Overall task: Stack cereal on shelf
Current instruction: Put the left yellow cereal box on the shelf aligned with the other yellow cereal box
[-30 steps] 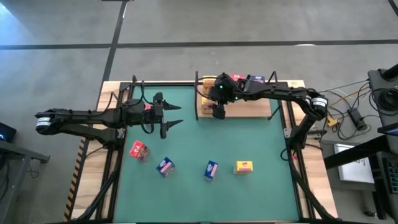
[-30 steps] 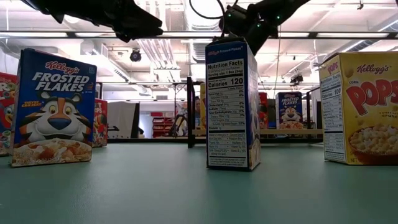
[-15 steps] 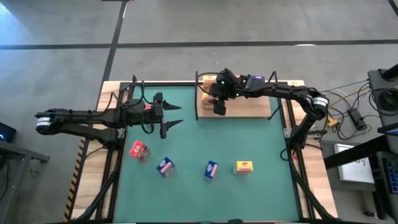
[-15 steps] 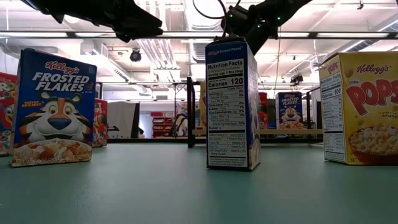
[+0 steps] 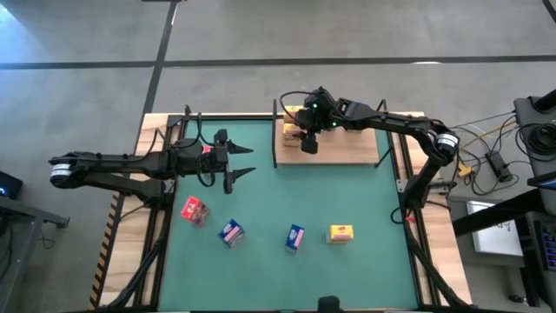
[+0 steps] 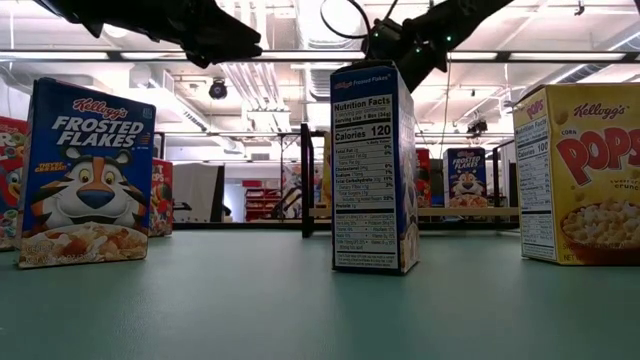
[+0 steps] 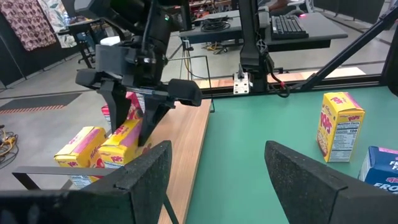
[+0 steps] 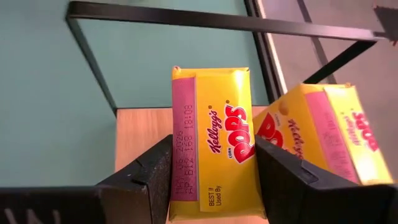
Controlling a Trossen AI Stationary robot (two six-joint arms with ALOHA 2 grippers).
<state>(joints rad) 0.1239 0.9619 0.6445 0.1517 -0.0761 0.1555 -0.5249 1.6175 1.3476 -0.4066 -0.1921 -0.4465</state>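
Observation:
My right gripper (image 5: 307, 144) hangs over the left end of the shelf (image 5: 347, 149), a light-wood board with black posts, and is shut on a yellow cereal box (image 8: 211, 143). A second yellow box (image 8: 323, 130) lies beside it on the board. On the green mat stand a red box (image 5: 195, 210), two blue boxes (image 5: 231, 233) (image 5: 295, 237) and a yellow one (image 5: 340, 233). My left gripper (image 5: 245, 165) waits open above the mat's left part, touching nothing. My right gripper pinches the yellow box between its two fingers, one on each long side (image 8: 177, 155) of the dated face turned toward the wrist camera. The fingers (image 7: 144, 121) slant down onto it from the table's right. The box is tilted over the board; whether it is lifted clear, I cannot tell.
In the low view, more boxes show on the shelf farther back, a blue one (image 6: 465, 178) among them. The black corner post (image 5: 276, 135) and rail (image 8: 217, 22) stand close to the held box. Open mat lies between the shelf and the near row of boxes.
My right gripper has gone a little toward the table's far edge, staying over the shelf's left end, and has rolled slightly. The boxes on the mat have stayed where they were.

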